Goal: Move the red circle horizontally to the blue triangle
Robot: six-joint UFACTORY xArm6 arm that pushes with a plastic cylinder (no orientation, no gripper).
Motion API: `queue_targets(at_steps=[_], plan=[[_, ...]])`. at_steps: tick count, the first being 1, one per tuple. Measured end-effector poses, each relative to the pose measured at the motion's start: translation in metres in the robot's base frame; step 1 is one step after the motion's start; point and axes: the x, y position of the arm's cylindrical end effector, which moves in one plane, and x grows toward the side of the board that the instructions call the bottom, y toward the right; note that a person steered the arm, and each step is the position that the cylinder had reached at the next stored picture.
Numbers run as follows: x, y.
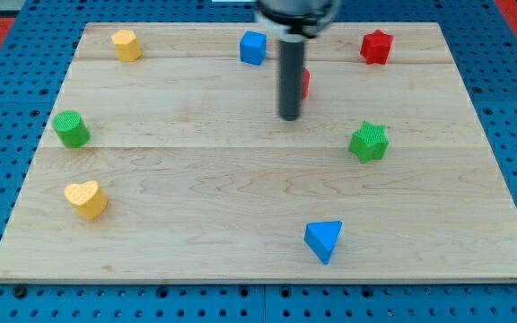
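Note:
The red circle (304, 83) sits near the top middle of the wooden board, mostly hidden behind my dark rod; only a red sliver shows at the rod's right side. My tip (289, 117) rests on the board just below and left of that block, close to it. The blue triangle (323, 240) lies near the view's bottom edge, right of centre, far below the red circle.
A blue cube (253, 48), red star (376, 47) and yellow block (127, 44) line the top. A green star (368, 142) sits at right, a green cylinder (71, 129) and yellow heart (86, 198) at left. The board's edge (267, 277) runs along the bottom.

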Motion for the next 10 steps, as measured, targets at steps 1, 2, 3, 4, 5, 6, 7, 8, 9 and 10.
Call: queue_targets(at_steps=[1, 2, 3, 4, 5, 6, 7, 8, 9, 10], plan=[[-0.043, 0.064], [-0.067, 0.048], [-0.067, -0.024], [-0.068, -0.089], [-0.054, -0.096], [-0.013, -0.106], [-0.006, -0.121], [-0.052, -0.13], [-0.037, -0.187], [0.001, -0.16]])
